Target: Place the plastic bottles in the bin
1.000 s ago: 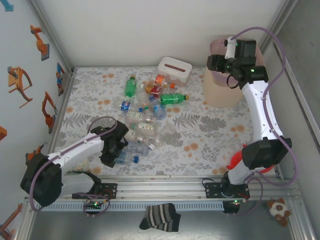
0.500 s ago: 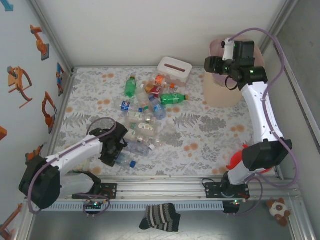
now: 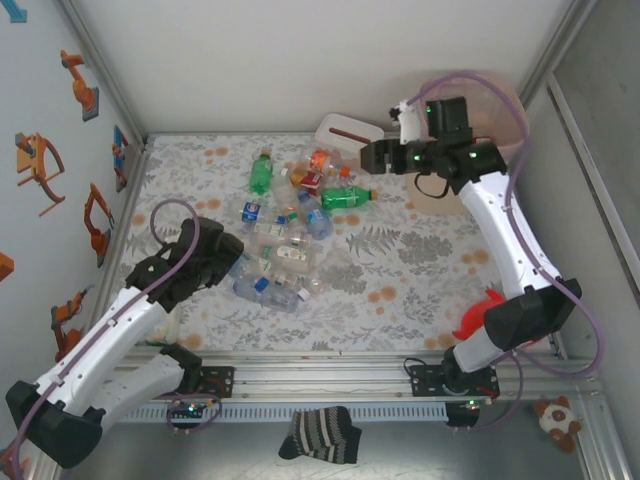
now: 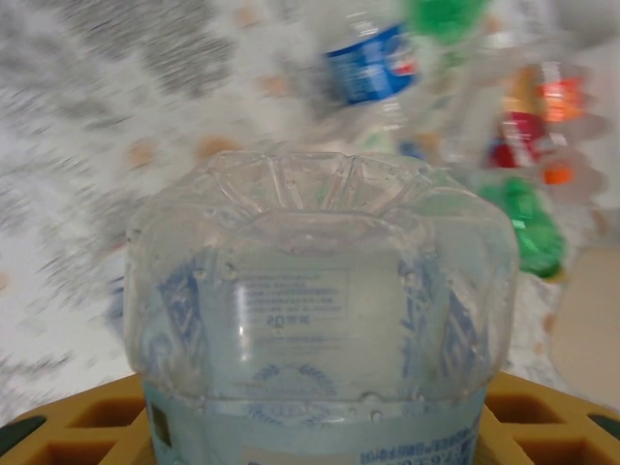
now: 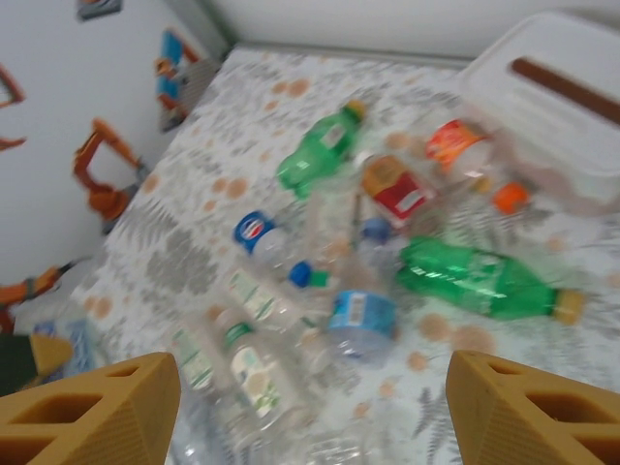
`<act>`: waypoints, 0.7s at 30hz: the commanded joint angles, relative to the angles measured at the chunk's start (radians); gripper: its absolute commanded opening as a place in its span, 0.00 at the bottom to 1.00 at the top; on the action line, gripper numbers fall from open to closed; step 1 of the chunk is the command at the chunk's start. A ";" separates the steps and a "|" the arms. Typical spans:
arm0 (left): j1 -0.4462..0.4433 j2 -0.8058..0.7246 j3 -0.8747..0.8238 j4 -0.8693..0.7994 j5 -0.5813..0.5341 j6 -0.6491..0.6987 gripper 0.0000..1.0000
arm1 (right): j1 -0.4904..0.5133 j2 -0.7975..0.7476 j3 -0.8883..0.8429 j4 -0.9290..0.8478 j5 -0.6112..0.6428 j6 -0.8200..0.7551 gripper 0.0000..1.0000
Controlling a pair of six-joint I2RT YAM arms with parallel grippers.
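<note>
- A floral-patterned desk (image 3: 420, 262) seen from above, with two robot arms mounted at its near edge.
- A loose pile of bottles (image 3: 290, 222) lies on the desk left of centre. Most are clear, and two are green.
- A white tissue box (image 3: 345, 132) sits at the pile's far edge.
- The bin (image 3: 500, 95) stands in the far right corner, well apart from the pile. Its pink liner shows at the rim, but its inside cannot be seen.
- The left gripper (image 3: 225, 268) is at the near left edge of the pile, clamped on a clear bottle (image 4: 315, 320) with a pale blue label. The wrist view shows the bottle's base pointing outward and a yellow finger on each side.
- The right gripper (image 3: 368, 158) hangs above the far side of the pile, next to the tissue box. Its jaws are apart with nothing between them, and the wrist view looks down between the fingers (image 5: 97, 407) at the scattered bottles.
- Progress, as a judgement: most of the job looks undone. About a dozen bottles lie on the desk. The gripped bottle must cross the whole desk to reach the bin.
</note>
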 commanded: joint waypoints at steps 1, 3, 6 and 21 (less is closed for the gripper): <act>0.012 0.028 0.066 0.169 0.043 0.237 0.50 | 0.064 -0.025 -0.032 0.045 -0.058 0.038 0.72; 0.012 0.047 0.081 0.266 0.079 0.296 0.50 | 0.102 -0.024 -0.059 0.096 -0.051 0.074 0.72; 0.013 0.084 0.098 0.384 0.102 0.305 0.49 | 0.166 -0.019 -0.085 0.165 -0.039 0.121 0.72; 0.016 0.388 0.333 0.575 0.335 0.271 0.44 | 0.333 0.008 -0.171 0.379 0.052 -0.007 0.77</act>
